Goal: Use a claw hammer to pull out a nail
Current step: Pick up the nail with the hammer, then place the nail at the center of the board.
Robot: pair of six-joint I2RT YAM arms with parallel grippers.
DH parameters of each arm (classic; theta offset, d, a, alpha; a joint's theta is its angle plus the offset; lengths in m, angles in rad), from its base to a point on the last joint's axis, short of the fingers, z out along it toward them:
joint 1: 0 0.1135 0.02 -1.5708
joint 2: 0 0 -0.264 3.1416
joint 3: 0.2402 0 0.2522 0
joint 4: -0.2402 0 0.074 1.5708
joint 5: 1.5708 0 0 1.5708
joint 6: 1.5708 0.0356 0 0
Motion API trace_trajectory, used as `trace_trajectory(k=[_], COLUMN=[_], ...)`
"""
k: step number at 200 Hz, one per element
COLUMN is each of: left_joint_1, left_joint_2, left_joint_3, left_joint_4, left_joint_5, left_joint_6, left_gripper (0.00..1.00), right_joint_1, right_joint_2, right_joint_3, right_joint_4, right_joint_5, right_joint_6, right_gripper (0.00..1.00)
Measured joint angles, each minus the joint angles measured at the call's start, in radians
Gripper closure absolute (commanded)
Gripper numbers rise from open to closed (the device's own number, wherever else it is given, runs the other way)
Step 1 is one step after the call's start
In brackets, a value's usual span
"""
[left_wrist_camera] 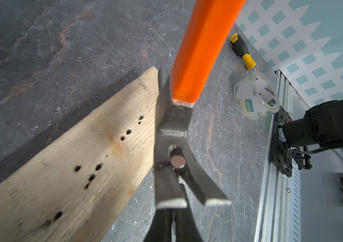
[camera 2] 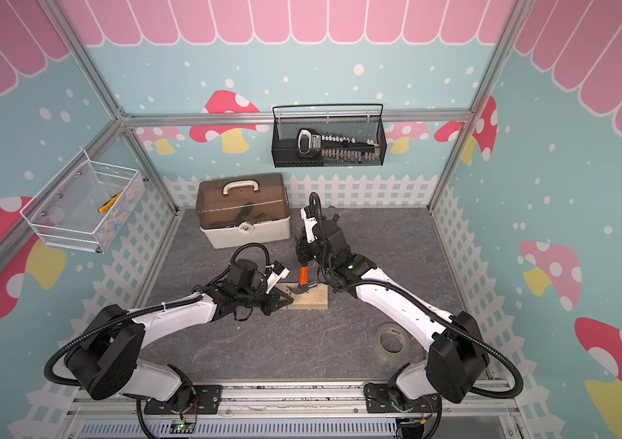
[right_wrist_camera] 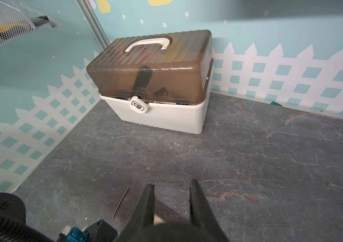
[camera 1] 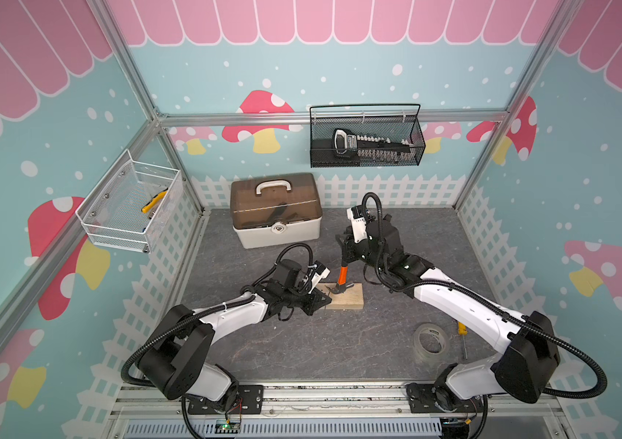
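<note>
Top views overhead; left wrist near claw hammer (left_wrist_camera: 184, 88), right faces toolbox (right_wrist_camera: 151, 83).

Open counter (camera 1: 302, 349) lies in front of the wood board (camera 1: 347, 300). A big box (camera 1: 275, 228) blocks the back; a tape roll (camera 1: 431, 330) sits front-right.

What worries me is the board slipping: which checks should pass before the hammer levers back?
1. Head of the nail in the slot of the claw hammer: ok.
2. Grip of the right hand on the hammer's shaft: ok.
3. The left hand shut at the end of the wooden board: ok.
4. Left hand actually pinning the board: cannot tell.
5. Nail's shank in the wood: cannot tell.
6. The tape roll and screwdriver apart from the board: ok.
</note>
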Motion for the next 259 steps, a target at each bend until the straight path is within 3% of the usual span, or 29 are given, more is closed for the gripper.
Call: trace_trajectory(k=[66, 103, 140, 177, 211, 259], left_joint_1=[0.012, 0.040, 0.120, 0.225, 0.336, 0.351], left_joint_2=[0.001, -0.008, -0.145, -0.257, -0.227, -0.112], left_joint_3=[0.035, 0.027, -0.060, -0.100, -0.108, -0.109], left_joint_4=[-0.006, 0.014, 0.053, 0.014, -0.052, -0.149], left_joint_5=[0.084, 0.080, -0.010, -0.197, -0.282, -0.337], left_joint_6=[-0.005, -0.058, -0.184, -0.315, -0.396, -0.436], left_gripper=[1.00, 1.00, 1.00, 1.00, 1.00, 1.00], right_joint_1=[-0.015, -0.014, 0.017, 0.133, 0.240, 0.328], right_joint_2=[0.005, 0.004, -0.015, -0.018, 0.004, 0.126], right_joint_3=[-0.089, -0.098, -0.136, -0.138, -0.122, -0.002], right_joint_4=[0.045, 0.069, 0.087, 0.070, 0.052, 0.027], right_joint_5=[-0.022, 0.040, 0.215, 0.431, 0.609, 0.782], right_joint_6=[-0.067, -0.048, -0.001, 0.066, 0.102, 0.101], right_gripper=[1.00, 1.00, 1.00, 1.00, 1.00, 1.00])
